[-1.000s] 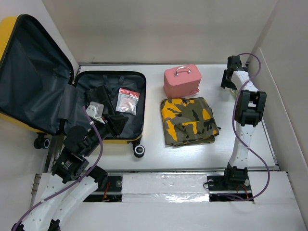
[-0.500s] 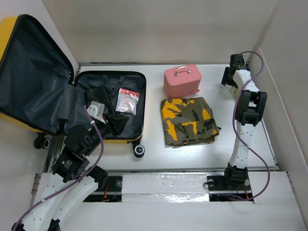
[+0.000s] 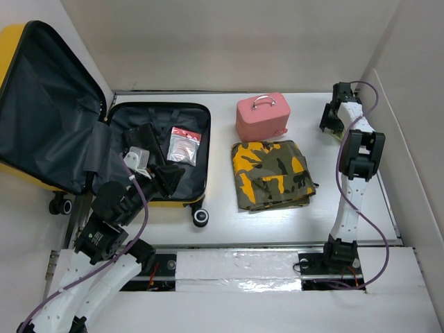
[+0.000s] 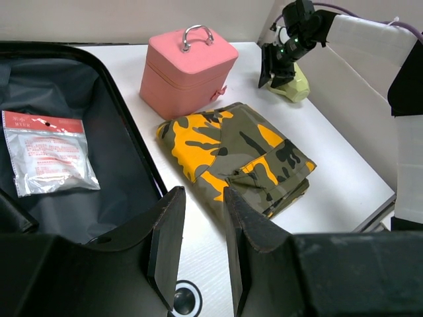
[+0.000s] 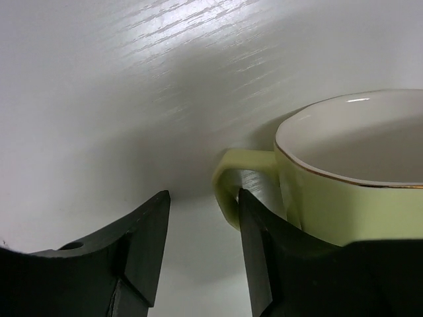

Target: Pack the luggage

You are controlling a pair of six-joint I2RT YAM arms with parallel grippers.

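The luggage (image 3: 76, 132) is a yellow hard-shell suitcase lying open at the left, its lid leaning on the wall. A clear sachet (image 3: 184, 144) lies on its dark lining (image 4: 119, 191). My left gripper (image 3: 166, 177) hovers over the suitcase's near right corner, open and empty (image 4: 201, 198). At the far right back, my right gripper (image 3: 336, 111) is low on the table beside a pale green cup (image 5: 350, 178). Its jaws (image 5: 203, 198) stand open. The cup's handle (image 5: 228, 181) sits just ahead of the right finger (image 5: 258, 251), not pinched.
A pink box case (image 3: 261, 115) with a metal handle stands at the back middle. A folded camouflage cloth (image 3: 272, 173) lies in front of it. A suitcase wheel (image 3: 201, 218) pokes out toward the table's near edge. White walls close in on both sides.
My right gripper has sunk slightly beside the cup, and its jaws opened wider, then narrowed. The left arm has stayed still.
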